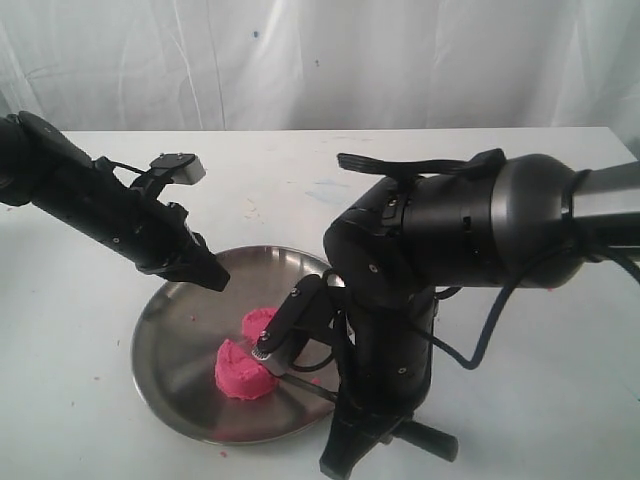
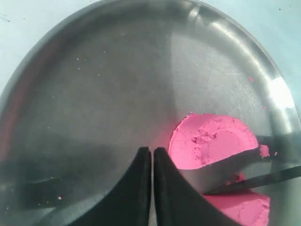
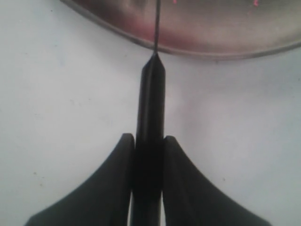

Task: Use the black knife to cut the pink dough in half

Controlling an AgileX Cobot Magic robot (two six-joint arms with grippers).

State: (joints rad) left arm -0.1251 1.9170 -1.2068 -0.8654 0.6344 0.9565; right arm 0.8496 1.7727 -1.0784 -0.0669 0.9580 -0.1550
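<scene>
- Right now I see the pink dough (image 1: 243,372) lying in two pieces inside the steel plate (image 1: 160,370), which sits on the white tabletop (image 1: 70,340).
- The right tool (image 3: 148,137) has the black knife (image 3: 150,103) clamped by its handle, with the jaws narrow and pressed against both sides of it.
- From my left wrist view, the blade reaches in over the plate's rim and lies in the gap between the two pieces.
- The left tool (image 2: 151,150) hangs above the plate close to the dough. Its fingers are drawn together to a thin slit, with nothing between them.
- A few pink crumbs (image 2: 250,79) dot the plate near the dough.
</scene>
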